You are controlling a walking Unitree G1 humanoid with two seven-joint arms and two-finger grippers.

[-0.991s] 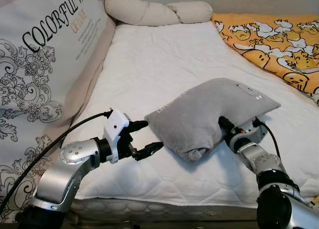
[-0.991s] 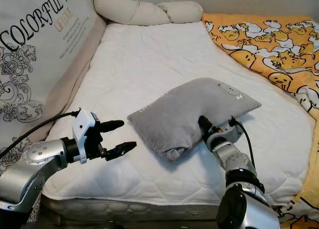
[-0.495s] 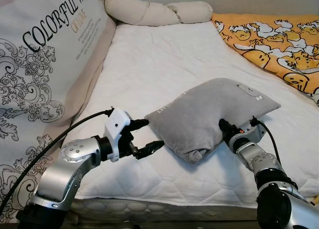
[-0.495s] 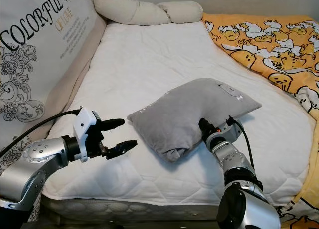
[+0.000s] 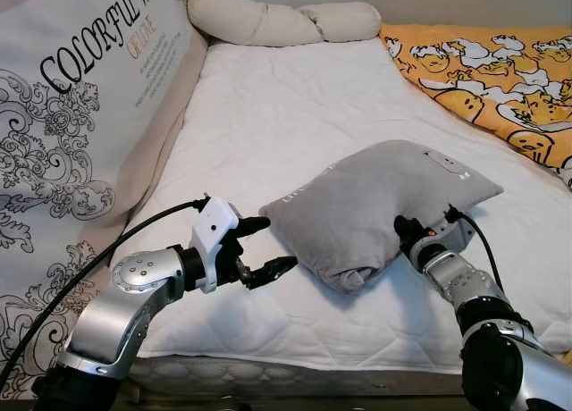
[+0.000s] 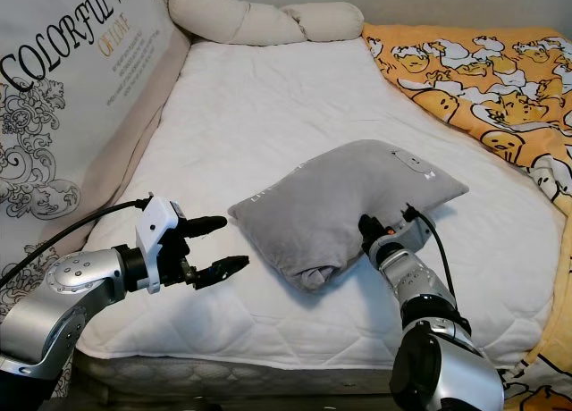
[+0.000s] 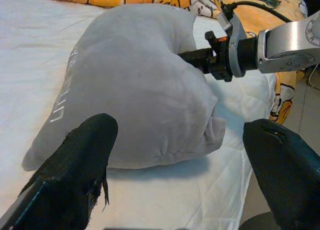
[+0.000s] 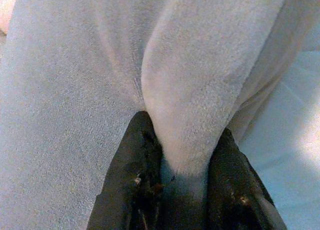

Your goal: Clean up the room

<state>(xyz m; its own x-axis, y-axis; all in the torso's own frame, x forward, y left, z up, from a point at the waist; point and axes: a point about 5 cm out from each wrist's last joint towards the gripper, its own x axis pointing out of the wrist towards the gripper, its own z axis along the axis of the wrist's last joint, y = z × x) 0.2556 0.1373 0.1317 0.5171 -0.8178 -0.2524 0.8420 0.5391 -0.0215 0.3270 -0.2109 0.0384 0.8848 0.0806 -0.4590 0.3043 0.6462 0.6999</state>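
Observation:
A grey pillow (image 5: 375, 205) lies on the white mattress (image 5: 295, 116), near its front edge. My right gripper (image 5: 404, 230) is shut on a fold of the pillow's near side; in the right wrist view its two black fingers (image 8: 132, 170) pinch the grey fabric (image 8: 185, 105). My left gripper (image 5: 266, 247) hovers open just left of the pillow's left corner, a little above the mattress. In the left wrist view the pillow (image 7: 135, 90) sits between the spread fingers (image 7: 75, 175), with the right arm (image 7: 270, 40) behind it.
A large printed cushion (image 5: 80, 116) leans along the bed's left side. A cream knotted bolster (image 5: 277, 22) lies at the head. A yellow egg-print blanket (image 5: 500, 80) covers the right side. The mattress's front edge (image 5: 295, 362) is just below my arms.
The left gripper has dropped slightly and edged right toward the pillow's corner. The right gripper keeps its hold; the pillow has hardly moved.

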